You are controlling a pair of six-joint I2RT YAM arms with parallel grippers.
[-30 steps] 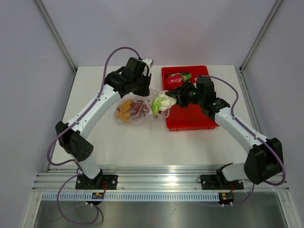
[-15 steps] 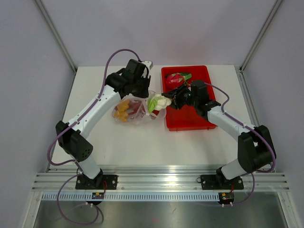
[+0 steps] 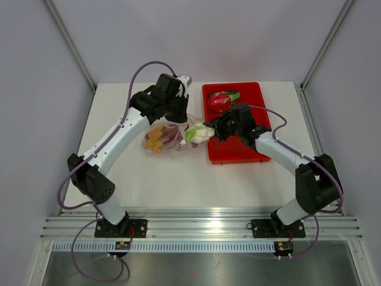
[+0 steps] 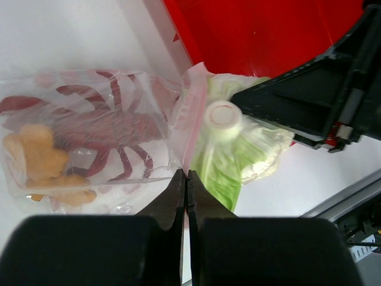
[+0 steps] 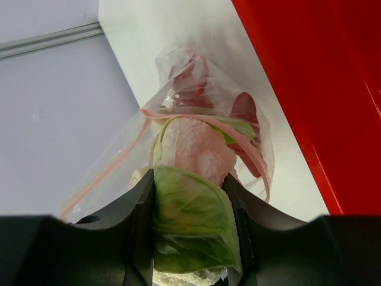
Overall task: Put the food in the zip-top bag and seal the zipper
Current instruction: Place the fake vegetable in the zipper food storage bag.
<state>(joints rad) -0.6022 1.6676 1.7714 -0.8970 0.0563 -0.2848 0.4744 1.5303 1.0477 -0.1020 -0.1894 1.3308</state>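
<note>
Firmly clamped between the fingers of the right gripper is the cauliflower, a lumpy white piece wrapped in pale green leaves. Its white head is pushed into the mouth of the zip-top bag. The film drapes over the head, while the leafy end is outside between the jaws. The left gripper has its jaws pressed tight together on the bag's film at the mouth. The zipper, a pink strip, runs up from there past the cauliflower, and the mouth stands lifted and gaping toward the right arm.

Inside the bag lie a dark-red lobster and an orange-yellow piece, down at the closed end. The bag rests on the white table, midway across it and nearer the far edge than the near one. Its mouth is just beside the left wall of the red tray, which sits toward the table's far right corner. A pink dragon fruit lies in the tray's far left corner.
</note>
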